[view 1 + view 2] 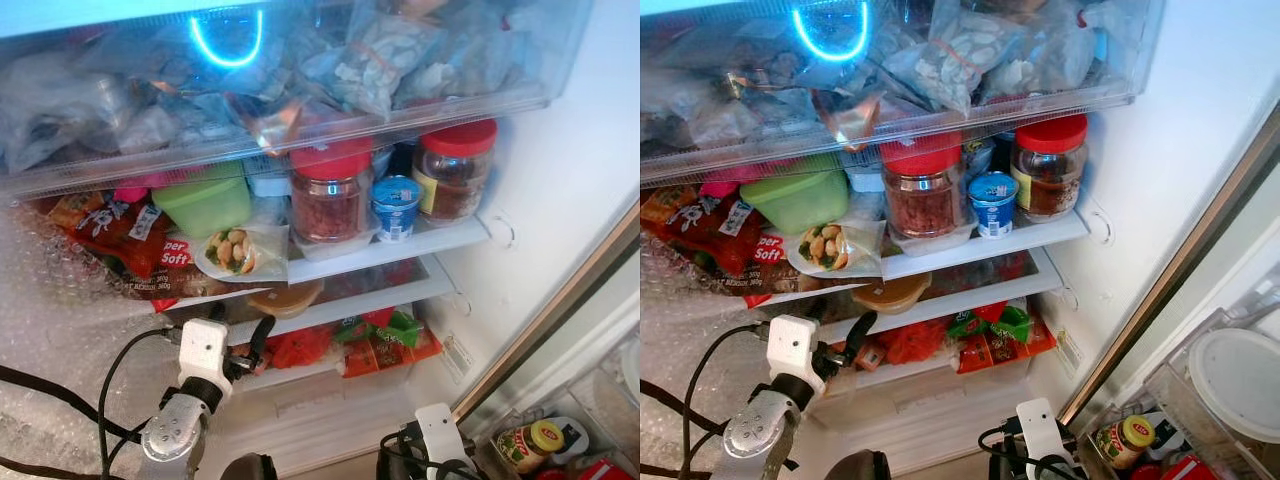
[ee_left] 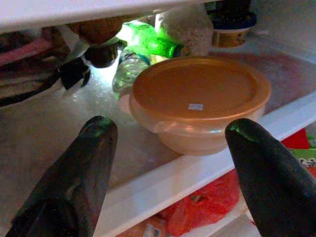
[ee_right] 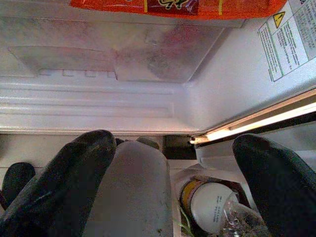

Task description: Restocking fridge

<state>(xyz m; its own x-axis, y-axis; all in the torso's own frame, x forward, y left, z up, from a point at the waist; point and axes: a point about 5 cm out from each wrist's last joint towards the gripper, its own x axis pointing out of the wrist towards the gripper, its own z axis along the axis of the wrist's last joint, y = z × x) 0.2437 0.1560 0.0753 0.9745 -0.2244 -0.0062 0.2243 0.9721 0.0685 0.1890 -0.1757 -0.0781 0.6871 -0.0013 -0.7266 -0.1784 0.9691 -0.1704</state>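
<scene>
Two red-lidded jars (image 1: pixel 331 190), one yogurt cup (image 1: pixel 396 207)

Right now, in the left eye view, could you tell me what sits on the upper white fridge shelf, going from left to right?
Red snack bag → green lidded container → food packet with a plate of food printed on it → large red-lidded jar → small blue yogurt cup → second red-lidded jar.

Around the two red-lidded glass jars (image 1: pixel 331 190) of reddish-brown contents, colour crowds in: a blue-and-white yoghurt pot (image 1: pixel 396 207) between them, a lime-green tub (image 1: pixel 203 198) beside, then a red snack bag with white lettering (image 1: pixel 128 240). One shelf below sits a translucent orange lidded bowl (image 2: pixel 197 101); beneath it, red and green packets (image 1: pixel 385 340). The left gripper's fingers (image 2: pixel 74 177) are black.
</scene>
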